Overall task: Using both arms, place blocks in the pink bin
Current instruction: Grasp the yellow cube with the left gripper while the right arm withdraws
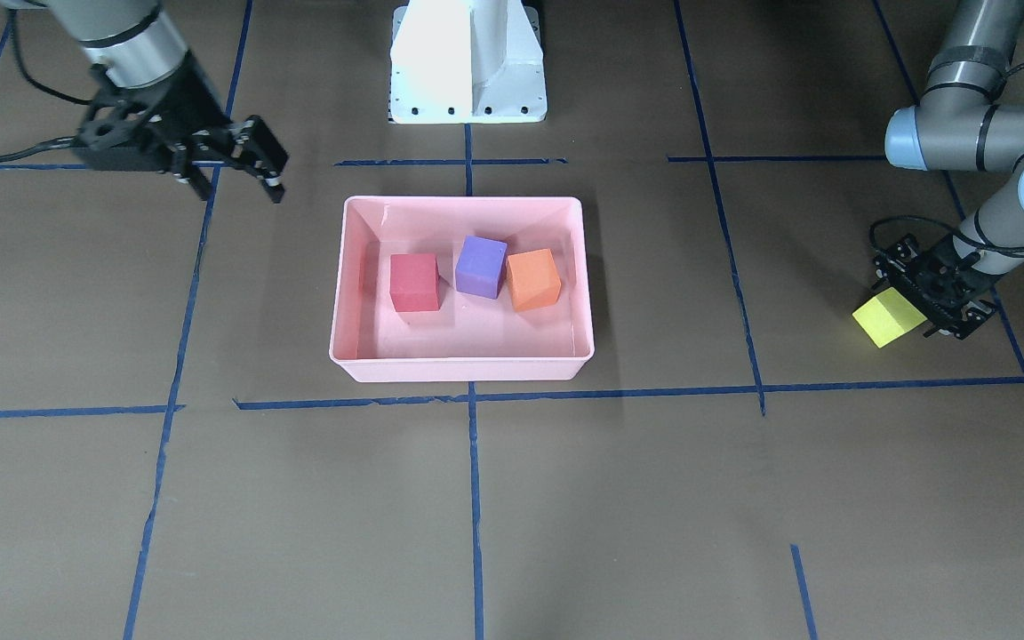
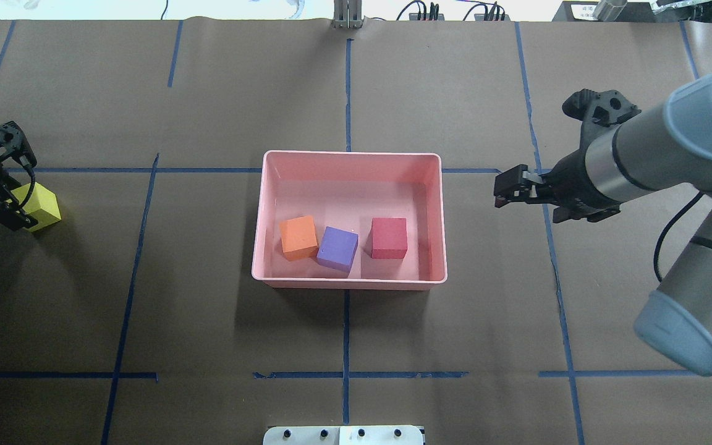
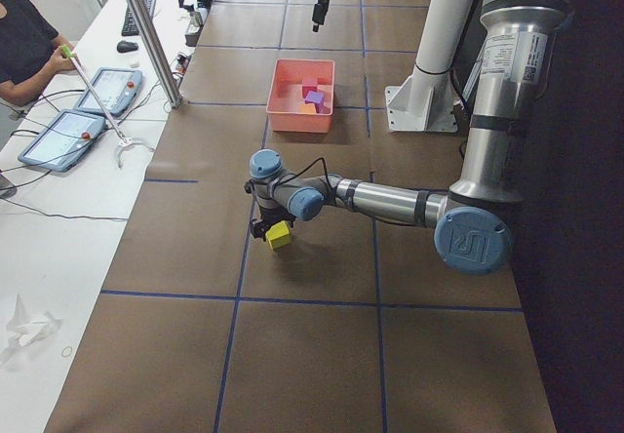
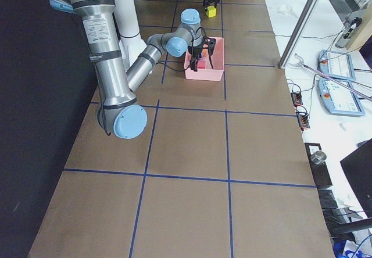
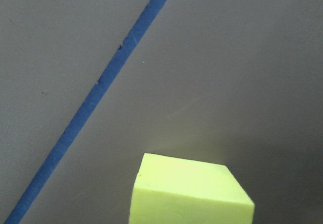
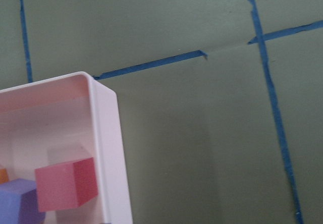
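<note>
The pink bin (image 1: 463,369) sits mid-table and holds the red block (image 1: 414,282), the purple block (image 1: 480,266) and the orange block (image 1: 533,279). The yellow-green block (image 1: 888,317) is far out on my left side, between the jaws of my left gripper (image 1: 916,307), which is open around it low over the table. It also shows in the overhead view (image 2: 39,207) and fills the bottom of the left wrist view (image 5: 189,191). My right gripper (image 2: 502,191) is open and empty, hanging just outside the bin's right wall (image 2: 441,216).
The white pedestal (image 1: 468,62) stands behind the bin on the robot's side. Blue tape lines (image 2: 347,334) cross the brown table cover. An operator and tablets (image 3: 73,121) are at a side table beyond the far edge.
</note>
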`<action>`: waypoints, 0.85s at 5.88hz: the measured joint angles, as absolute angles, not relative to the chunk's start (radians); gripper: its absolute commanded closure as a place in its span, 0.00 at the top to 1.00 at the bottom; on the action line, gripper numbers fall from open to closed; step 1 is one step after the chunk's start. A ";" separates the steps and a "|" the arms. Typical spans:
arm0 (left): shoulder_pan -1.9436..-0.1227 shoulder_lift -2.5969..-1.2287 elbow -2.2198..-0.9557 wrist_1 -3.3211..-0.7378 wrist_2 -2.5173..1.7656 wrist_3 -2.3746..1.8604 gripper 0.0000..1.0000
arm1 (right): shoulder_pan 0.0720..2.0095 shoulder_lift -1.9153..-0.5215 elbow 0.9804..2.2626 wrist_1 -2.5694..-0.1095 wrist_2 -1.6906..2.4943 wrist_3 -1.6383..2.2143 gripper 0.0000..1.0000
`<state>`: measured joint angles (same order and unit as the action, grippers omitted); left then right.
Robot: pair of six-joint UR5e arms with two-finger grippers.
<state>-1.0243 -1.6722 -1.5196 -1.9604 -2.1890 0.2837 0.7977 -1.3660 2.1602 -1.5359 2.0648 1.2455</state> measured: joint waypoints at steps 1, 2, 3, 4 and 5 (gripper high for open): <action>-1.023 -1.677 -1.516 -1.960 -2.189 0.283 0.57 | 0.864 -1.421 2.162 -1.533 2.113 1.145 1.00; -1.022 -1.683 -1.515 -1.960 -2.190 0.279 0.06 | 0.904 -1.455 2.162 -1.530 2.142 1.075 1.00; -1.021 -1.691 -1.515 -1.960 -2.192 0.262 0.00 | 0.919 -1.469 2.161 -1.529 2.150 1.048 1.00; -1.021 -1.697 -1.521 -1.960 -2.200 0.225 0.00 | 0.923 -1.474 2.160 -1.528 2.152 1.039 1.00; -1.026 -1.698 -1.556 -1.956 -2.250 0.175 0.00 | 0.925 -1.479 2.160 -1.528 2.152 1.036 1.00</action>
